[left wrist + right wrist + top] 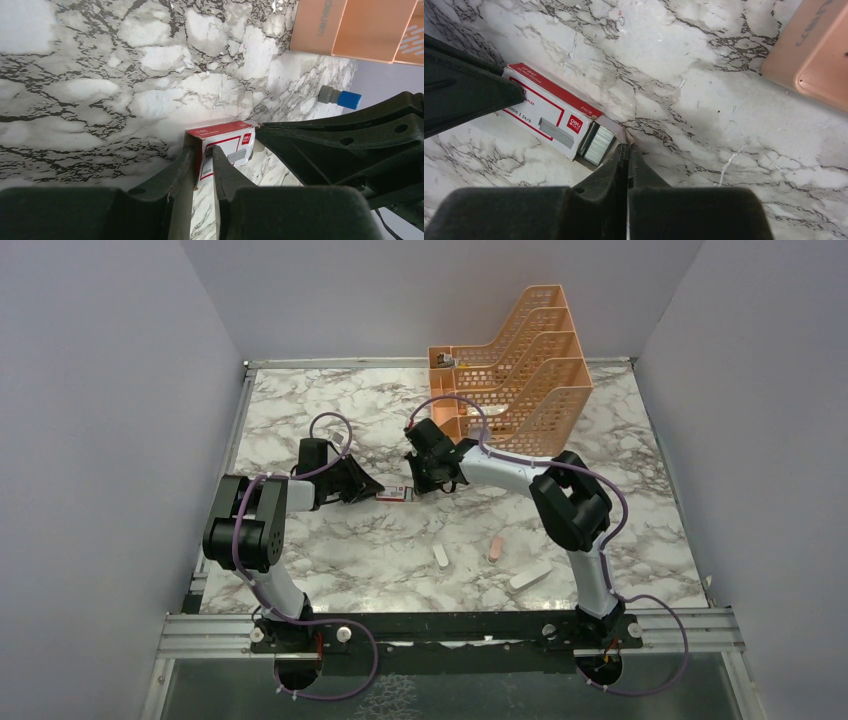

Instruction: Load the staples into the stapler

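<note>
The small flat red box with a white label point(398, 494) lies on the marble table between my two grippers. My left gripper point(204, 159) is shut on the box point(226, 141) at one end. In the right wrist view the box point(546, 107) is open at its other end, and the grey tray with thin metal staples point(599, 145) sticks out a little. My right gripper point(628, 146) is shut on a thin pale flap point(628, 135) at the tray's end. From above, the left gripper point(376, 490) and the right gripper point(418, 486) face each other across the box. I cannot make out a stapler.
An orange file organizer point(520, 370) stands at the back right, close behind the right arm. A small blue-capped grey cylinder point(341, 96) lies near it. Two white pieces point(440, 558) point(530, 577) and a pink piece point(496, 547) lie nearer the front.
</note>
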